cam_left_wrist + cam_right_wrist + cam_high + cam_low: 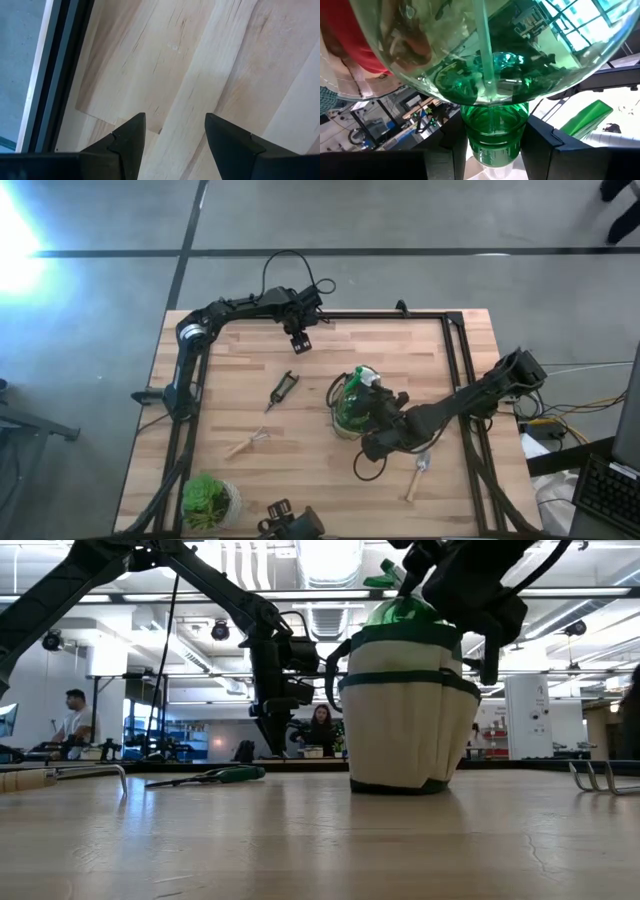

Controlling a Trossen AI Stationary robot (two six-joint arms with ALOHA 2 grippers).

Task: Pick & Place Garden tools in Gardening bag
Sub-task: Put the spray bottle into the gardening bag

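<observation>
A small round gardening bag [345, 412] of beige fabric with dark green trim stands upright near the middle of a wooden table [400, 350], a little to the right. A clear green spray bottle [490, 80] sits over the bag's open mouth, its body going down into the bag and its green nozzle top poking above the rim. The right gripper [378, 402] reaches in from the right and holds this bottle by its neck, one dark finger on each side of it, so this tool looks to be mid-placement and not yet released. Something red shows beside the bottle in the right wrist view, possibly a tool already inside the bag, though that cannot be told for sure.

Several tools lie outside the bag. Black pruners [283, 389] with green grips lie to the left of the bag. A wooden-handled rake [247, 443] lies nearer the front, left of the bag. A wooden-handled trowel [416, 477] lies near the front on the right, just beside the right arm. By this count at least three tools are left to pack.

The left gripper [299, 340] hangs over the far side of the table, well apart from the bag, its fingers about half open and holding nothing. A leafy green plant [205, 498] in a pale pot stands at the near left corner
</observation>
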